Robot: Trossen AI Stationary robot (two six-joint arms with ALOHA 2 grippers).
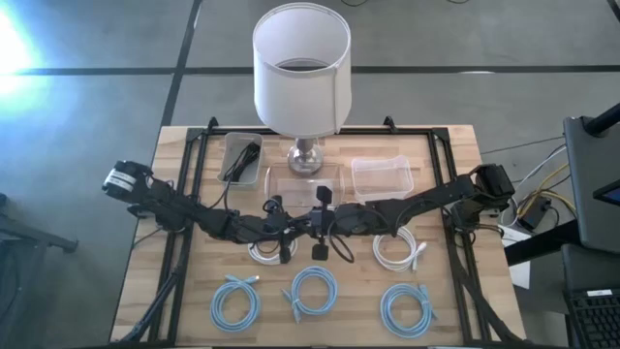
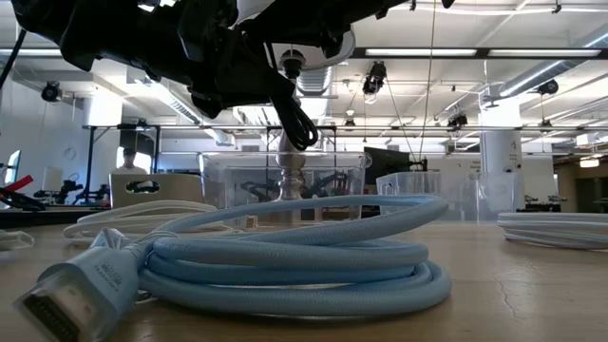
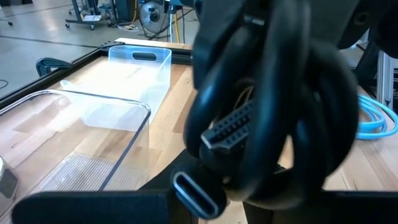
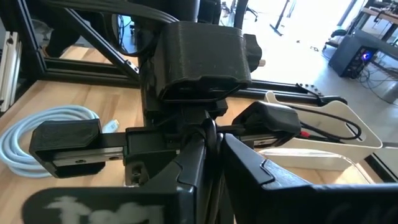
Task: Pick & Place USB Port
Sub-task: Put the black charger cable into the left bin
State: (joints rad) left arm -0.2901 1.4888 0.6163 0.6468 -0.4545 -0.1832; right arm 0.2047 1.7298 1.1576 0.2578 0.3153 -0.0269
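— Black cable [image 1: 321,225], coiled, hangs between the two grippers over the middle of the table in the high view. Why both arms there?

— I'd judge a handover, or one steadying while the other grips. The left gripper [image 1: 281,230] and right gripper [image 1: 329,221] meet nose to nose, the coil between them, lifted clear of the white cable [image 1: 400,251] beside them. The clear bins [image 1: 383,177] lie just beyond them, toward the lamp [image 1: 302,78], likely the drop spot.

— And the low view?

— A black loop [image 2: 300,125] dangles under the arms, above the table, well behind the blue cable [image 2: 285,261].

— Left wrist view?

— The coil [image 3: 273,106] fills it, right against the fingers, a USB plug [image 3: 231,124] poking out. A clear bin [image 3: 118,78] sits ahead of the tool.

— Right wrist view?

— The right gripper's [image 4: 208,146] fingers are pinched on a strand of the black cable. The left gripper [image 4: 199,109] faces it; whether it is clamped I cannot tell.
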